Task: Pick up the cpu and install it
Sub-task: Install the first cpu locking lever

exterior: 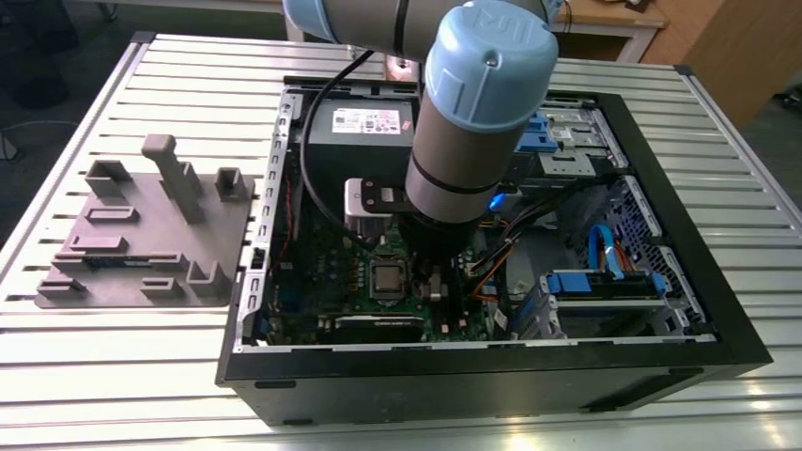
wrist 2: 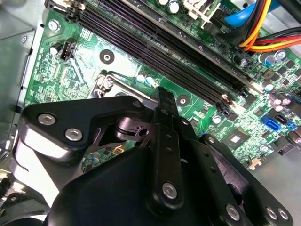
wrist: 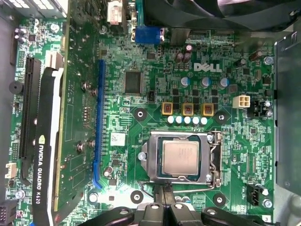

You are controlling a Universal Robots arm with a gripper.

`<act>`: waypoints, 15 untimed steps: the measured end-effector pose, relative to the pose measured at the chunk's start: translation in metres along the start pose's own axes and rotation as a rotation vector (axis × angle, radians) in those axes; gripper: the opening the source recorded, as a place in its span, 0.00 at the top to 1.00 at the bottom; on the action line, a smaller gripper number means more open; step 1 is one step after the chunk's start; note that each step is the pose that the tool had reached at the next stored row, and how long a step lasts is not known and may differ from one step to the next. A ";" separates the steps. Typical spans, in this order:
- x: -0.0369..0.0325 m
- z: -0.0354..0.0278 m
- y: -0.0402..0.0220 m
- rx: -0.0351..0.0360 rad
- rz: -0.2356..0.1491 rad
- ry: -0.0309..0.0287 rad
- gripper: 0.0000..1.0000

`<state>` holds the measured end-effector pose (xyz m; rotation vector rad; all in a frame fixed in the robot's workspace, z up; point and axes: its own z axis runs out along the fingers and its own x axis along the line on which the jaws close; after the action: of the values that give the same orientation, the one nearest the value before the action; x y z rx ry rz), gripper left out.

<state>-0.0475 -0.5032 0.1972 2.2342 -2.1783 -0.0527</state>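
Note:
The cpu (wrist: 180, 157), a small square chip with a dull silver top, lies flat inside the silver socket frame (wrist: 215, 157) on the green motherboard (wrist: 141, 94). In the exterior view the cpu (exterior: 386, 279) shows just to the left of the arm's lower end, inside the open computer case (exterior: 501, 362). My gripper (wrist: 165, 195) hovers just beside the socket's edge, its two black fingers pressed together with nothing between them. The second wrist view has the gripper (wrist 2: 163, 94) low over the board, a fingertip near the socket corner.
A graphics card (wrist: 47, 141) stands along one side of the board and memory slots (wrist 2: 164, 52) along another. Orange and blue cables (wrist 2: 256, 23) run near the drive bays (exterior: 602, 287). A grey power supply (exterior: 363, 127) fills the case's far end. A grey fixture plate (exterior: 145, 235) lies on the table.

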 end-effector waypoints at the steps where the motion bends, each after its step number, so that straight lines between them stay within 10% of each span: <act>1: 0.0000 0.0005 0.0000 0.0018 0.000 0.0000 0.90; 15: 0.0001 0.0071 -0.0002 0.0047 0.000 0.0004 0.90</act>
<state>-0.0476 -0.5032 0.1900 2.2366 -2.1805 -0.0472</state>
